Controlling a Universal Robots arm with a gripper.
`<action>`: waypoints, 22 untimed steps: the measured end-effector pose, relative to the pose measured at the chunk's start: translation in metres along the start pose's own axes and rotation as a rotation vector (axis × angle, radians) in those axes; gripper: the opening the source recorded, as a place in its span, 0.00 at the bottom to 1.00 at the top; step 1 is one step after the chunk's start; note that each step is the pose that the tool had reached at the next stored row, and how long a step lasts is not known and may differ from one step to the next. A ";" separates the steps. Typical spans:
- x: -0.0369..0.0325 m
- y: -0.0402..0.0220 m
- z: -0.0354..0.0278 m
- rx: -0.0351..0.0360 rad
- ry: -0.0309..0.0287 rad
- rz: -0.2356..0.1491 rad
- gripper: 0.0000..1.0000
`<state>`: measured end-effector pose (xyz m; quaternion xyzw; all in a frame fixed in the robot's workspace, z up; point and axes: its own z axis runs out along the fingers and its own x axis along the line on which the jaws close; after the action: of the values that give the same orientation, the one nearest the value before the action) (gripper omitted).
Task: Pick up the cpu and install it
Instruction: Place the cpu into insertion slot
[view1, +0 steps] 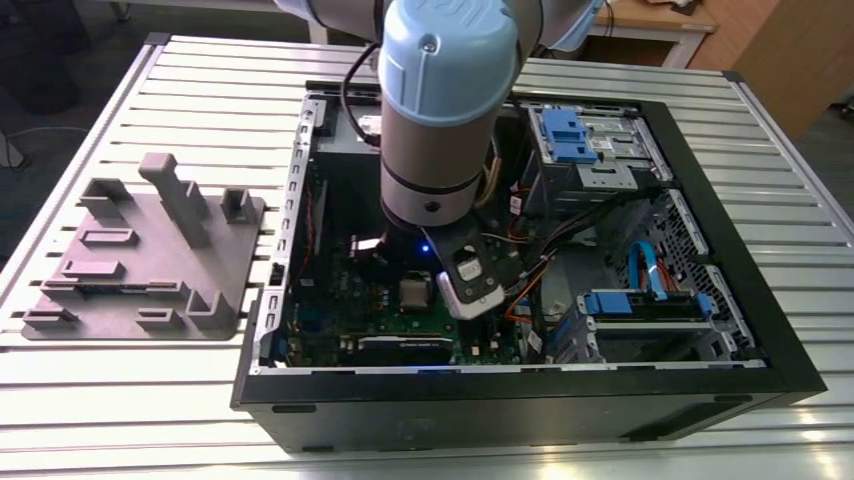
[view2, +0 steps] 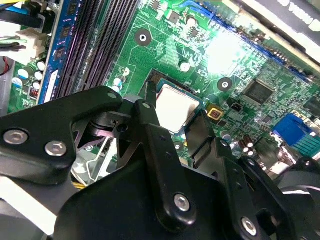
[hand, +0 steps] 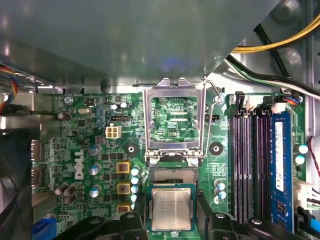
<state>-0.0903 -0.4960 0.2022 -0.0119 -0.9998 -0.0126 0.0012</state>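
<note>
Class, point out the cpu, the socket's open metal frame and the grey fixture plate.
cpu (hand: 171, 209): first wrist view, middle of its metal top.
open metal frame (hand: 147, 120): first wrist view, a side bar.
grey fixture plate (view1: 154, 262): exterior view, its flat base.

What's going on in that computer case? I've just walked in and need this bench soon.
A robot arm reaches down into the open computer case on the slatted table. Its jaws stand on either side of the cpu and appear closed on it, just over the green motherboard. The socket's metal cover is flipped open. Whether the cpu is already seated I cannot tell.
</note>
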 end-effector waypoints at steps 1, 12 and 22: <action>-0.0007 0.0000 0.0003 0.0001 0.0001 0.000 0.47; -0.0028 0.0003 0.0044 -0.0009 0.0000 -0.001 0.47; -0.0030 0.0008 0.0065 -0.0008 0.0001 -0.004 0.47</action>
<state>-0.0872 -0.4951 0.1957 -0.0099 -0.9999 -0.0130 0.0012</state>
